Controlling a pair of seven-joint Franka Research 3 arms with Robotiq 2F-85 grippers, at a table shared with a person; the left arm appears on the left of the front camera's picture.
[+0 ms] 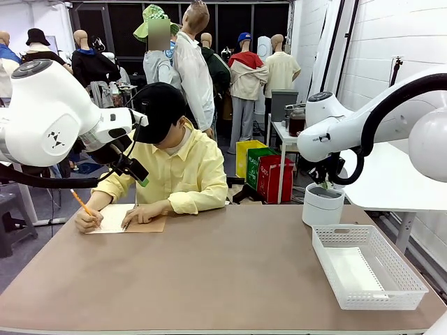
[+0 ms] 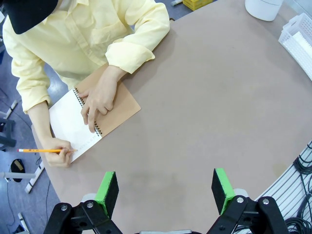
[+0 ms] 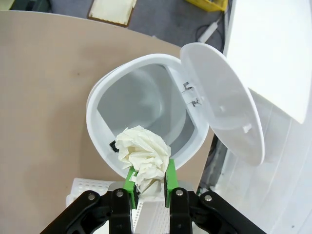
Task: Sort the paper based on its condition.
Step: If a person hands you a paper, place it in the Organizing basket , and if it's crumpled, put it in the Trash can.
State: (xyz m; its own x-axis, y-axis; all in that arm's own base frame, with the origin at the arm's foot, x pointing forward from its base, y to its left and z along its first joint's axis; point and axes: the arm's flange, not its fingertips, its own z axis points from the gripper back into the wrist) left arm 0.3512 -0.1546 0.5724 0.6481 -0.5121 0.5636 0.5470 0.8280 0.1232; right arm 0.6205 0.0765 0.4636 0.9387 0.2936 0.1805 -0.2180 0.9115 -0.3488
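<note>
The right tool (image 3: 148, 178) is clenched on a wad of crumpled paper (image 3: 144, 153), its green pads pinching the wad's lower end. The wad hangs just above the near rim of a white bin (image 3: 105, 97), partly over the opening. The bin's round lid (image 3: 219, 97) is swung open and stands to one side of the opening, and the part of the bin's inside that shows looks bare. The bin stands at the far right edge of the brown desk (image 2: 204, 97). A white lattice basket (image 1: 404, 271) sits on the desk just in front of the bin; its floor looks flat and white, but whether a sheet lies there cannot be told. Well apart from the bin, toward the desk's other side, the left tool (image 2: 165, 187) hangs released above bare desk, its fingers wide apart. Beyond it, a person in a yellow shirt (image 1: 183, 171) writes in a spiral notebook (image 2: 73, 122) with an orange pencil (image 2: 41, 150).
</note>
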